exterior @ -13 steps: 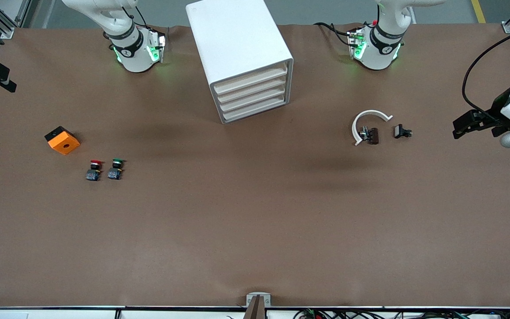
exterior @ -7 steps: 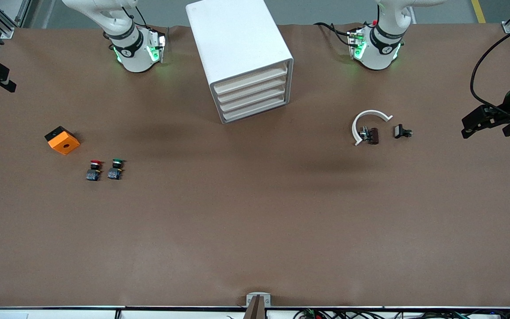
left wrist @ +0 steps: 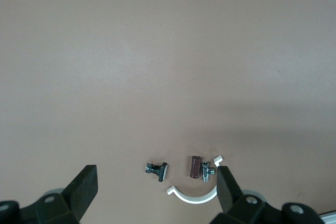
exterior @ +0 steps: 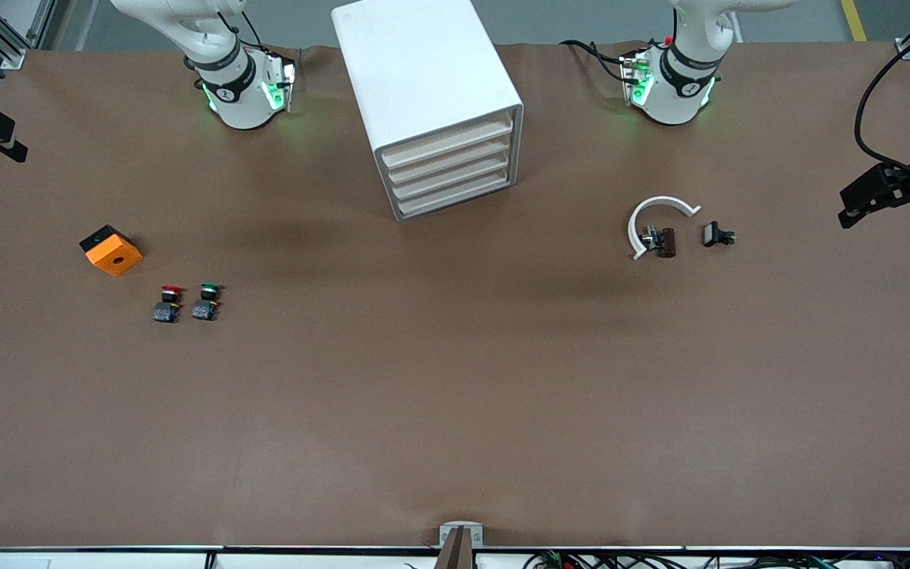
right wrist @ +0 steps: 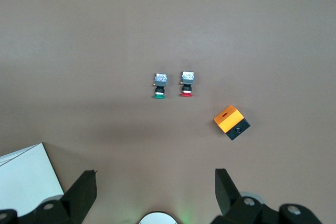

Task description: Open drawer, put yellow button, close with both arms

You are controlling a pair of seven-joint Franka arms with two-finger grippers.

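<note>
Left gripper (exterior: 850,220) has retreated toward its table end, fingers spread, empty; right gripper (right wrist: 156,195) spread too. No legible labels; white boxy cabinet (exterior: 431,103) drawers shut.

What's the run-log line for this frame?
drawer: shut | yellow button: on table | left gripper: open, empty, over table edge | right gripper: open, empty | red button, green button: on table
</note>
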